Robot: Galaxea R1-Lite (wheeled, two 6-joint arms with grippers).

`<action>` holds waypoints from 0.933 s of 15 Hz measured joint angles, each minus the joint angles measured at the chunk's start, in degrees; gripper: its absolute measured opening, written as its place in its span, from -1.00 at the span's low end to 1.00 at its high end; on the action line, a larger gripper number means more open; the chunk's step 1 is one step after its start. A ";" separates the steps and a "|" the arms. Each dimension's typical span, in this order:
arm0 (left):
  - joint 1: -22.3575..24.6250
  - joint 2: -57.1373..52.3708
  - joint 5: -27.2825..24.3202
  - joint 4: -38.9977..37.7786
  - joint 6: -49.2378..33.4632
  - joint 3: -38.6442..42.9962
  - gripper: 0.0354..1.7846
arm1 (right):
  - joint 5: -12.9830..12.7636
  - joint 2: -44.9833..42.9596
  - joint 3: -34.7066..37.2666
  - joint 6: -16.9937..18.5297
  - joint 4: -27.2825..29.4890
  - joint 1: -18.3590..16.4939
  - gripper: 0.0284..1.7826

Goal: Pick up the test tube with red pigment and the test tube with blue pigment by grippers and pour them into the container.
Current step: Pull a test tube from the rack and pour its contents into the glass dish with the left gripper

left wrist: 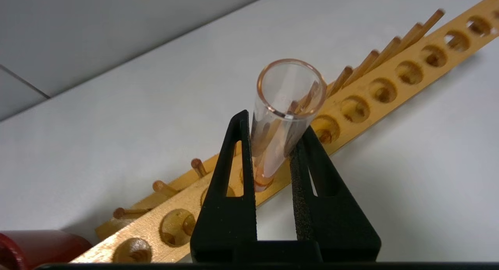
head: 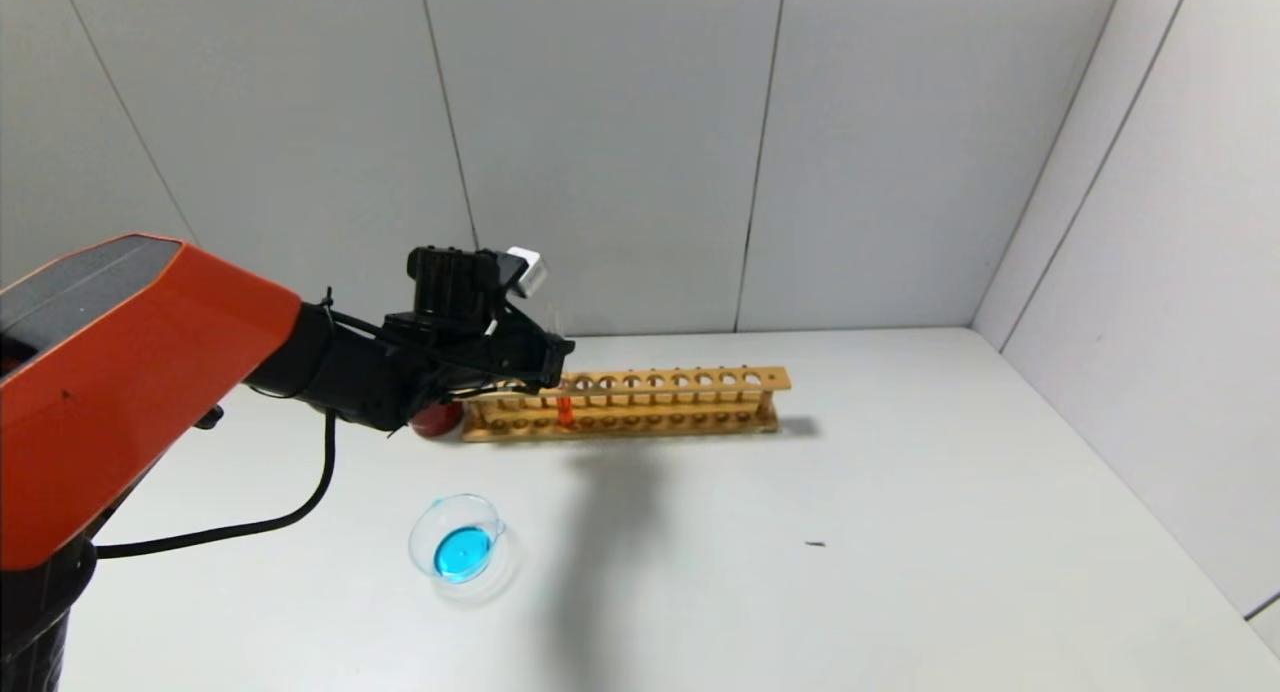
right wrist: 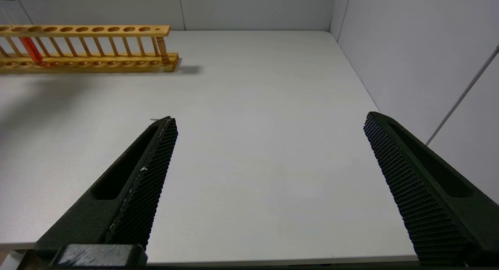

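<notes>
Step in hand: grasp of the test tube with red pigment, which stands in the wooden test tube rack at the back of the worktop. The glass bowl near the front left already holds blue liquid, so the blue pour looks done and the red one is what remains.

Left hand: jaws drawn together and clamped on the upper part of the red tube, just below its open rim. The tube leans a little between the pads. Its lower end with the orange-red liquid sits inside the rack, not lifted out.

Right hand: jaws wide apart, holding nothing, parked over the bare right side of the worktop, well apart from the rack.

A dark red cup stands just beside the left end of the rack, partly hidden by the left arm in the head view.

Next move, as I judge it: lift the tube straight up until its bottom clears the top rail, without scraping the hole. Then carry it toward the bowl and tilt the mouth over the bowl. Risk: glass slipping in the pads, given the lean.
</notes>
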 joint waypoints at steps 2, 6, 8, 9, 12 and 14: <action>-0.05 -2.01 0.39 1.23 0.17 -1.40 -0.69 | -0.02 0.00 0.00 0.02 0.02 0.05 0.96; -0.30 -7.50 0.61 5.14 0.52 -4.18 -0.69 | 0.00 0.00 0.00 0.00 0.02 0.02 0.96; -0.30 -10.95 0.65 7.41 0.83 -4.90 -0.69 | 0.00 0.00 0.00 0.00 0.02 0.05 0.96; -0.30 -12.68 0.67 8.55 1.46 -5.01 -0.69 | 0.00 0.00 0.00 0.00 0.02 0.02 0.96; -0.30 -18.05 1.91 12.11 4.38 -3.77 -0.69 | 0.00 0.00 0.00 -0.01 0.02 0.05 0.96; 0.00 -21.61 5.33 12.81 8.59 -0.51 -0.69 | -0.02 0.00 0.00 0.00 0.02 0.05 0.96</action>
